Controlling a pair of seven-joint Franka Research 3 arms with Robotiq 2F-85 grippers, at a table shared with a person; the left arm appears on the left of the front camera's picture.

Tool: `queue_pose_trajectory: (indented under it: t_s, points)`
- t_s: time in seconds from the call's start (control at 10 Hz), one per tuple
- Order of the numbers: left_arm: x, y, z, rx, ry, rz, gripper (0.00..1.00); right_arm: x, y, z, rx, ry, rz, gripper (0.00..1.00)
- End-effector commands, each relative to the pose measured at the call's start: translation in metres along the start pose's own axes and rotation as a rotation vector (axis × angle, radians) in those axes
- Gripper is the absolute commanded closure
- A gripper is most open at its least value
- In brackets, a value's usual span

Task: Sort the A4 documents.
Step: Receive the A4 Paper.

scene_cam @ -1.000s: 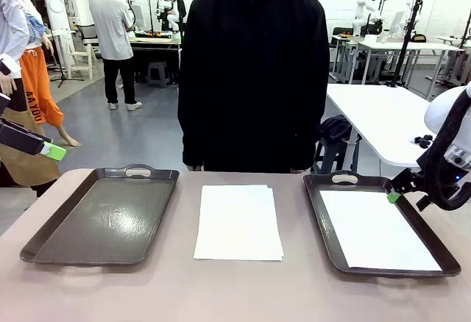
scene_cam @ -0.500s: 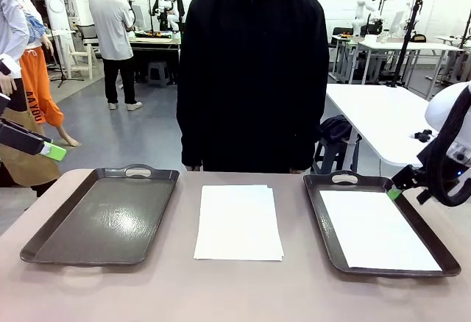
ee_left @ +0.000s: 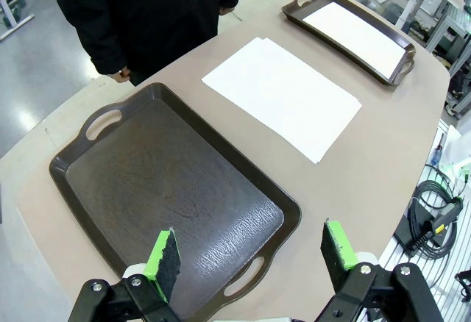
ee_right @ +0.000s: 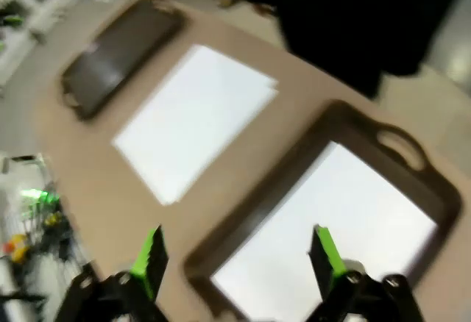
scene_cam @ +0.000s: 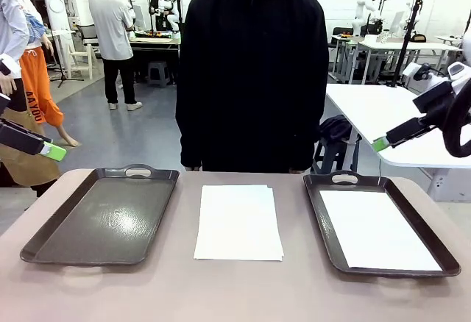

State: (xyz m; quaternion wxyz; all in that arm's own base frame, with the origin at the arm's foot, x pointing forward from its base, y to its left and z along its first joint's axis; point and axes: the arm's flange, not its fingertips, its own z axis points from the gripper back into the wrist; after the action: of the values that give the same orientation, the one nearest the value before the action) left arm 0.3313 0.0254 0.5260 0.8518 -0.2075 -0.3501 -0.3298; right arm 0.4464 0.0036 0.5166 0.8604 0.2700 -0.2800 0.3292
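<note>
A stack of A4 documents [scene_cam: 238, 221] lies on the table's middle between two dark trays. The left tray [scene_cam: 103, 219] holds nothing. One white sheet [scene_cam: 377, 230] lies flat in the right tray [scene_cam: 318, 215]. My left gripper [scene_cam: 51, 151] hovers open off the table's left edge; in its wrist view the gripper [ee_left: 252, 252] hangs above the left tray [ee_left: 169, 182], with the stack [ee_left: 283, 94] beyond. My right gripper [scene_cam: 383, 142] is raised above and behind the right tray, open. Its blurred wrist view has the gripper [ee_right: 237, 254] over the sheet [ee_right: 331, 226] and the stack [ee_right: 195, 116].
A person in a black jacket [scene_cam: 254, 72] stands at the table's far edge, hands partly visible. A white table [scene_cam: 375, 116] stands behind at the right. Cables [ee_left: 434, 212] hang beside the table's near edge. Bare tabletop runs along the front.
My right gripper has risen from the right tray's far right rim and swung up and back, staying open. The left gripper, papers and trays have not moved.
</note>
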Motion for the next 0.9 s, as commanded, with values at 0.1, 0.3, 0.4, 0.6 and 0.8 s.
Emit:
queue_pose_trajectory:
  t_s: [0.1,0.3,0.4,0.6,0.8]
  points:
    - [-0.001,0.002,-0.001,-0.016,-0.008,-0.018,0.0,-0.006,-0.011,0.015,0.254,-0.006,0.031,0.0]
    - [-0.001,0.002,-0.001,-0.016,-0.008,-0.018,0.0,-0.001,0.001,0.01,0.229,0.0,0.106,0.0]
    - [-0.001,0.002,-0.001,-0.016,-0.008,-0.018,0.0,0.001,0.007,0.008,0.211,0.014,0.14,0.0]
    - [-0.001,0.002,-0.001,-0.016,-0.008,-0.018,0.0,0.001,0.011,0.002,0.154,0.045,0.179,0.0]
    - [-0.001,0.002,-0.001,-0.016,-0.008,-0.018,0.0,0.0,0.008,-0.001,0.143,0.051,0.166,0.0]
